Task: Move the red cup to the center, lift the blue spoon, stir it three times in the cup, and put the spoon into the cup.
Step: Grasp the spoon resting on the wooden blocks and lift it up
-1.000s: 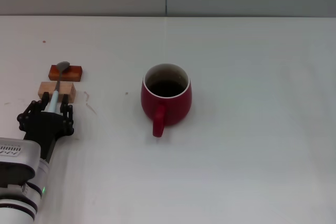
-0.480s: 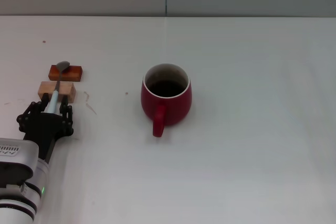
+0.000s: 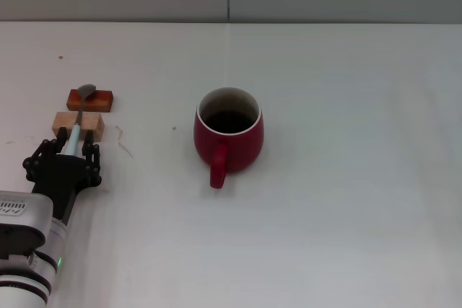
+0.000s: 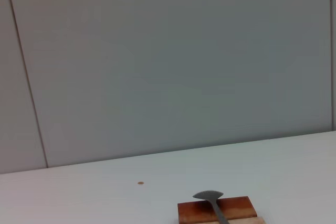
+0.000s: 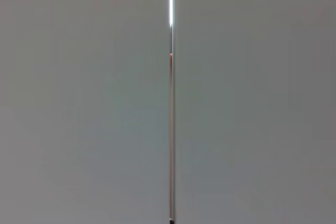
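The red cup (image 3: 229,137) stands upright near the middle of the white table, its handle pointing toward me. The blue spoon (image 3: 77,119) lies across two wooden blocks at the left, its grey bowl on the far block. Its pale blue handle end sits between the fingers of my left gripper (image 3: 73,146), which is closed on it, just in front of the tan block. The left wrist view shows the spoon's bowl and neck (image 4: 210,199). My right gripper is out of view.
An orange-red block (image 3: 92,99) and a tan block (image 3: 78,124) hold the spoon; the orange-red block also shows in the left wrist view (image 4: 217,211). A grey wall runs along the table's far edge. White tabletop (image 3: 346,178) lies to the right of the cup.
The spoon's bowl has not shifted on the orange-red block. The left gripper's linkages have not moved around the handle. The cup has not moved.
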Robot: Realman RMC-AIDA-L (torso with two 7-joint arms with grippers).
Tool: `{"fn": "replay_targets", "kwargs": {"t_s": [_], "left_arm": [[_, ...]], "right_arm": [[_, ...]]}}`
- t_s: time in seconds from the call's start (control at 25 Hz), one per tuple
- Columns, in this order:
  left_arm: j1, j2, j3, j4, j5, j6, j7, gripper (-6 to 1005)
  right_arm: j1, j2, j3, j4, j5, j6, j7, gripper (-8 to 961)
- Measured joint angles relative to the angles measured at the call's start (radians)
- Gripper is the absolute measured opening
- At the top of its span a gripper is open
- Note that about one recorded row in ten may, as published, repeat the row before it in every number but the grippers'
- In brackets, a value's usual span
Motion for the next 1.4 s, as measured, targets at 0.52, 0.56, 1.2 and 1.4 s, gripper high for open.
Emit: {"fn": "replay_targets", "kwargs": {"t_s": [0.52, 0.56, 1.2, 1.4], "left_arm": [[0.003, 0.000, 0.001, 0.003, 0.001, 0.002, 0.000, 366], [0.003, 0.000, 0.001, 0.004, 0.001, 0.003, 0.000, 363], [0.000, 0.000, 0.002, 0.003, 0.001, 0.006, 0.000, 273], [0.001, 0.000, 0.000, 0.004, 0.001, 0.006, 0.000, 274]], "right_arm": [[-0.001, 0.008, -0.014, -0.004, 0.000, -0.003, 0.000, 647], [-0.001, 0.009, -0.014, -0.004, 0.000, -0.003, 0.000, 647], [-0.006, 0.011, -0.014, -0.005, 0.000, -0.004, 0.000, 646], [-0.006, 0.011, -0.014, -0.005, 0.000, -0.004, 0.000, 646]]}}
